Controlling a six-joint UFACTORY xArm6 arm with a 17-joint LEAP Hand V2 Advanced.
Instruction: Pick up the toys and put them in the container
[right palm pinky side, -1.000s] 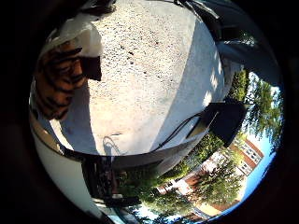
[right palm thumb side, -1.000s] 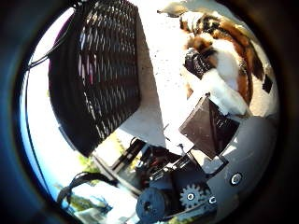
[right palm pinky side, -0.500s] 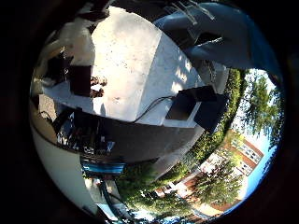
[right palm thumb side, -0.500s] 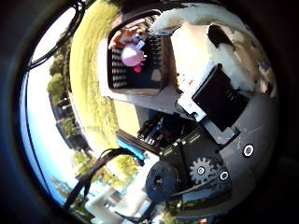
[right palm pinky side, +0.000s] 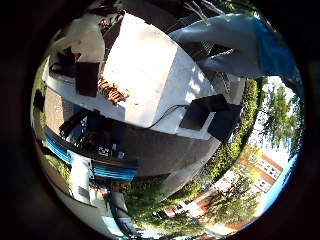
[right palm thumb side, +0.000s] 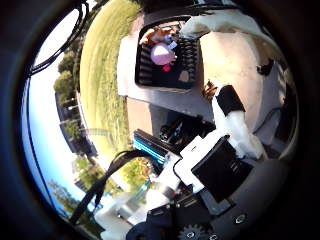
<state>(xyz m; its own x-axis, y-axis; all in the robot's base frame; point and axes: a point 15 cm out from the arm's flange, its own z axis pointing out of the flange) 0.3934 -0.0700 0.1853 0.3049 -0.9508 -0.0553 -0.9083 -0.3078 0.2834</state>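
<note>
A: Any writing to read?
B: None legible.
A: The hand (right palm thumb side: 220, 150)?
B: High above the white table (right palm pinky side: 150, 70), fingers (right palm thumb side: 235, 125) loosely extended, gripping nothing.
A: The toys?
B: A striped tiger toy (right palm pinky side: 112, 91) lies on the table near its edge. The black mesh container (right palm thumb side: 167, 62) holds a pink toy (right palm thumb side: 162, 53), with an orange one (right palm thumb side: 152, 36) at its eleven o'clock.

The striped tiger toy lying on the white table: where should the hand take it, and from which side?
Probably grip the striped tiger toy across the middle of its body, coming straight down from above. It lies low on the white table near its edge, so a sideways approach might push it off.
</note>
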